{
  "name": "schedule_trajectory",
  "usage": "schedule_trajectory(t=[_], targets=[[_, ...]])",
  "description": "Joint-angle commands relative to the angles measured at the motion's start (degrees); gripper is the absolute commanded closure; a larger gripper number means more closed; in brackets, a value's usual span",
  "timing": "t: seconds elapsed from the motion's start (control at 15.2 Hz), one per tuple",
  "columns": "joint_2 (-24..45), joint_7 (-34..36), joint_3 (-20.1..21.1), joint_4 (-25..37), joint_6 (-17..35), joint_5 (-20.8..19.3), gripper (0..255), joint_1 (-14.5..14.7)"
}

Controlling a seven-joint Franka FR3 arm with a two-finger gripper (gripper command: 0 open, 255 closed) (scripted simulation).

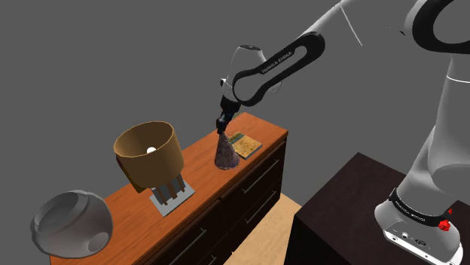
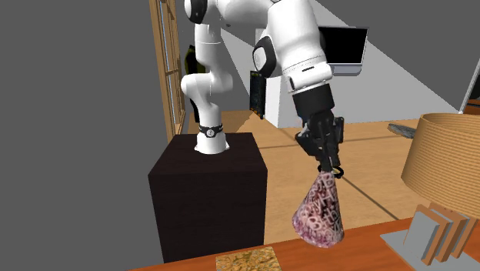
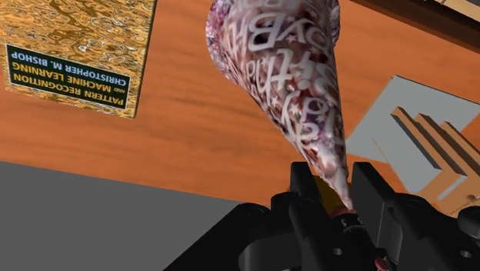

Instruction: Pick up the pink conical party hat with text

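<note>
The pink conical party hat is covered in white lettering and stands tip-up over the wooden dresser top. My black gripper comes down from above and is shut on the hat's tip. In the second exterior view the hat hangs slightly tilted from the gripper, with its wide base near the dresser top; I cannot tell whether it touches. In the wrist view the fingers clasp the narrow end of the hat, with the gripper around it.
A gold-covered book lies beside the hat towards the dresser's end. A lamp with a tan shade stands on a grey base on the other side. A grey round vessel sits further along. The dark stand is alongside.
</note>
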Motion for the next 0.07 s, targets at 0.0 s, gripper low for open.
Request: schedule_trajectory(t=[0.0], targets=[[-0.3, 0.1, 0.0, 0.1, -0.4, 0.0, 255, 0.0]])
